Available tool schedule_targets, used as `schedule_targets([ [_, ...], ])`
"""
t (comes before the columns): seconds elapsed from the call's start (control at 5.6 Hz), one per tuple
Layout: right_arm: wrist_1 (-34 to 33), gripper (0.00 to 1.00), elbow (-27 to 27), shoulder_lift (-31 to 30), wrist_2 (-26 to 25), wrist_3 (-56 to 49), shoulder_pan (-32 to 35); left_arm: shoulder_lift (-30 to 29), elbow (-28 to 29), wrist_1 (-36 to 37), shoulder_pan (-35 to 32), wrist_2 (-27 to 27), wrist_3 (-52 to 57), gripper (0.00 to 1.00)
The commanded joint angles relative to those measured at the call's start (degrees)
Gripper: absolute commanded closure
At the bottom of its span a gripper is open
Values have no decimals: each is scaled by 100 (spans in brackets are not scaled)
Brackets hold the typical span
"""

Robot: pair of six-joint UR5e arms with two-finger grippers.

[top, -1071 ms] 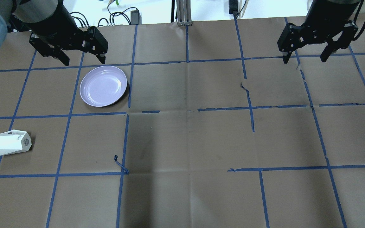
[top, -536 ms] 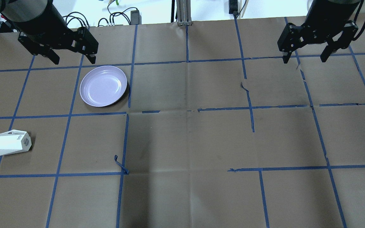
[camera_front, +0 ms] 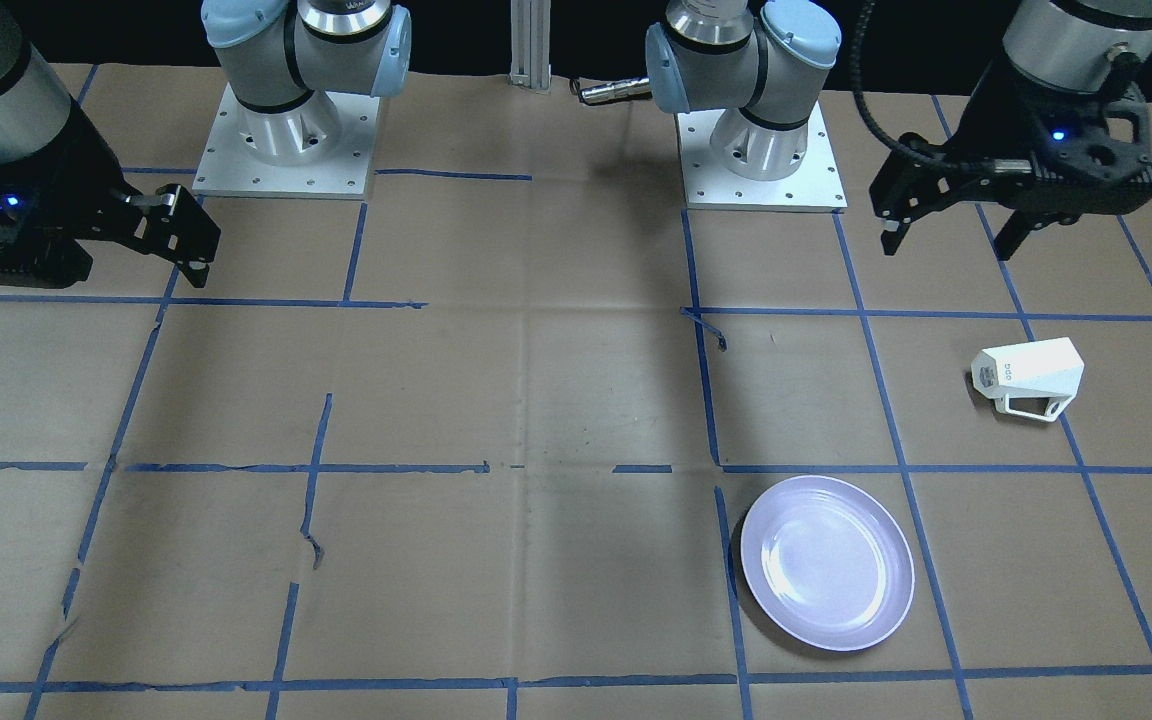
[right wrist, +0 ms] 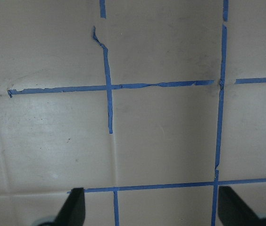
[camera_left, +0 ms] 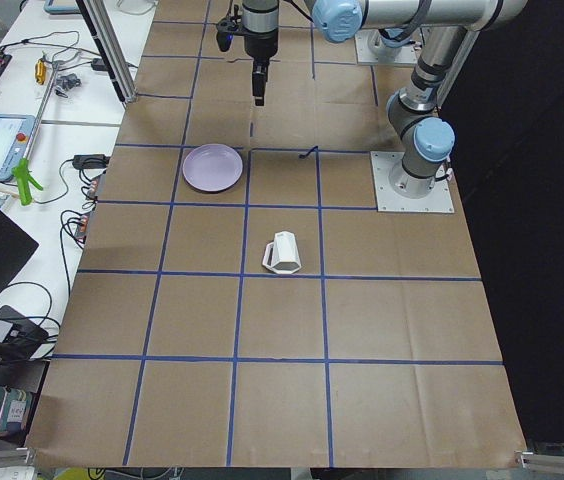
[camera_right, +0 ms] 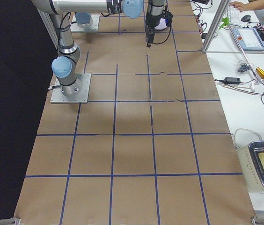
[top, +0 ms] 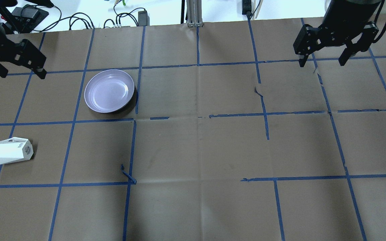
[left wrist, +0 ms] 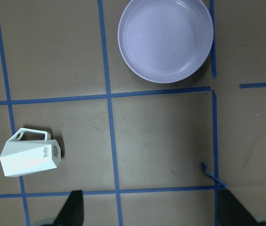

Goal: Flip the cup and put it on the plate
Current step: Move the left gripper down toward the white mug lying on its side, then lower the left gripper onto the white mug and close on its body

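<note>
The white faceted cup (top: 10,153) lies on its side near the table's left edge, handle toward the far side; it also shows in the front view (camera_front: 1028,372) and the left wrist view (left wrist: 29,157). The lavender plate (top: 109,90) sits empty farther back and to the right of the cup, also in the front view (camera_front: 827,562) and the left wrist view (left wrist: 165,40). My left gripper (top: 21,74) is open and empty, high above the table, left of the plate and behind the cup. My right gripper (top: 321,63) is open and empty at the far right.
Brown paper with a blue tape grid covers the table (top: 199,150). A loose curl of tape (top: 127,174) sticks up near the middle left. Cables and power bricks (top: 126,16) lie beyond the far edge. The arm bases (camera_front: 281,130) stand at the robot's side.
My left gripper has moved left in the overhead view, away from the plate's back edge toward the table's left side. The cup, the plate and the right gripper have not moved.
</note>
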Motion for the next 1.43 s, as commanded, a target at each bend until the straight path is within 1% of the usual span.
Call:
schedule_targets([
  [0.0, 0, 0, 0, 0, 0, 0, 0, -100, -18, -200, 1318, 3, 1153, 1],
  [0.18, 0, 0, 0, 0, 0, 0, 0, -301, 8, -184, 1900, 21, 1366, 1],
  [0.36, 0, 0, 0, 0, 0, 0, 0, -625, 43, -131, 2489, -31, 1708, 1],
  [0.54, 0, 0, 0, 0, 0, 0, 0, -1064, 156, -113, 2921, -136, 2007, 1],
  [0.71, 0, 0, 0, 0, 0, 0, 0, -1616, 262, -104, 3439, -937, 2419, 1],
  [0.89, 0, 0, 0, 0, 0, 0, 0, -1935, 324, -113, 3644, -1354, 2875, 1],
  [1.07, 0, 0, 0, 0, 0, 0, 0, -2243, 324, -113, 3698, -1637, 3141, 1],
  [1.25, 0, 0, 0, 0, 0, 0, 0, -2750, 324, -130, 3751, -1997, 3666, 1],
])
